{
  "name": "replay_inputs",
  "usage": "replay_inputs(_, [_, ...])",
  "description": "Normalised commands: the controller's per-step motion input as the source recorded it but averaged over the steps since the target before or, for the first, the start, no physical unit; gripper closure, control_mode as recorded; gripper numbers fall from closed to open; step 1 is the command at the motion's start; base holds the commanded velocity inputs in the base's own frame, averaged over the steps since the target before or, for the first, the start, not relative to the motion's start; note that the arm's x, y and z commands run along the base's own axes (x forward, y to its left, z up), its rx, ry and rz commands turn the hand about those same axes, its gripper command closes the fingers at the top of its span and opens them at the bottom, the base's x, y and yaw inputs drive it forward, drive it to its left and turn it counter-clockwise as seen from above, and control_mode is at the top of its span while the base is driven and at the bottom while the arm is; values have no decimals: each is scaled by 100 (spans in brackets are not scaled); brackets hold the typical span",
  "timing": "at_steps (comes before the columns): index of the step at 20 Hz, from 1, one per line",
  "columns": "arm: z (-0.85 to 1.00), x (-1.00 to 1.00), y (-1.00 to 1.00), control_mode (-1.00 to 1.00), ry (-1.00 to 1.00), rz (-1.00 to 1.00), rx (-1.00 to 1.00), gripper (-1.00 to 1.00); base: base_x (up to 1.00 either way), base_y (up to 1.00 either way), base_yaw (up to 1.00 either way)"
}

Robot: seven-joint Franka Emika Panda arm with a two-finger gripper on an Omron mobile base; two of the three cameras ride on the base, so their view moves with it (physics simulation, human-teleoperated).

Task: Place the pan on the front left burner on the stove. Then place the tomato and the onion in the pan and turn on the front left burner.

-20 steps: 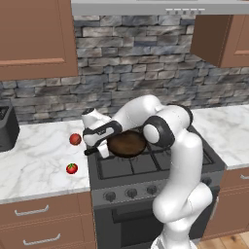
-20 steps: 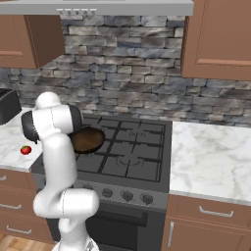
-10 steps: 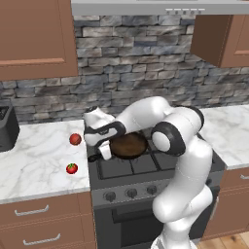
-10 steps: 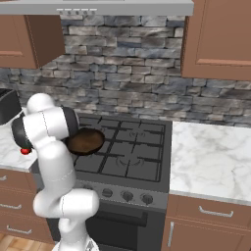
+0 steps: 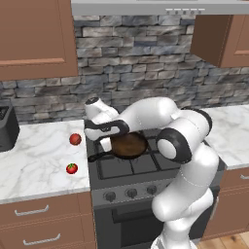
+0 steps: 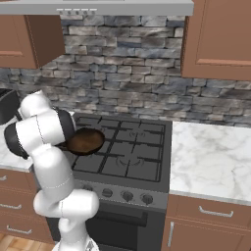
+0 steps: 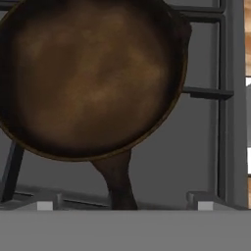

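In the left base view, the gripper (image 5: 103, 144) is hovering at centre-left over the handle of the pan (image 5: 128, 145), which is sitting at the left front of the stove (image 5: 146, 168). The onion (image 5: 75, 139) and the tomato (image 5: 72, 168) are lying on the counter (image 5: 34, 160) at middle left.

In the right base view, the pan (image 6: 85, 140) is showing at centre-left beside the arm.

In the hand view, the pan (image 7: 88, 73) is spreading across the upper frame, its handle running down between the fingertips (image 7: 45, 205); whether they are clamping it I cannot tell. A loose or off-centre hold could be letting the heavy pan twist and slide off the front left burner (image 7: 215, 112).
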Motion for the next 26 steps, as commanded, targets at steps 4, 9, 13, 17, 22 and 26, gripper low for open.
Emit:
replay_inputs(4, [36,1,21,-100,-13,2,0,-100,0,0,0])
replay_inputs(9, [28,0,28,-100,-8,14,0,-100,0,0,0])
replay_inputs(13, [36,1,14,-100,-4,23,0,-100,0,0,0])
replay_inputs(17, [29,7,8,-100,0,27,0,-100,0,0,0])
replay_inputs(22, [13,1,7,-100,0,30,0,-100,0,0,0])
replay_inputs(26, [1,8,7,-100,0,31,0,-100,0,0,0])
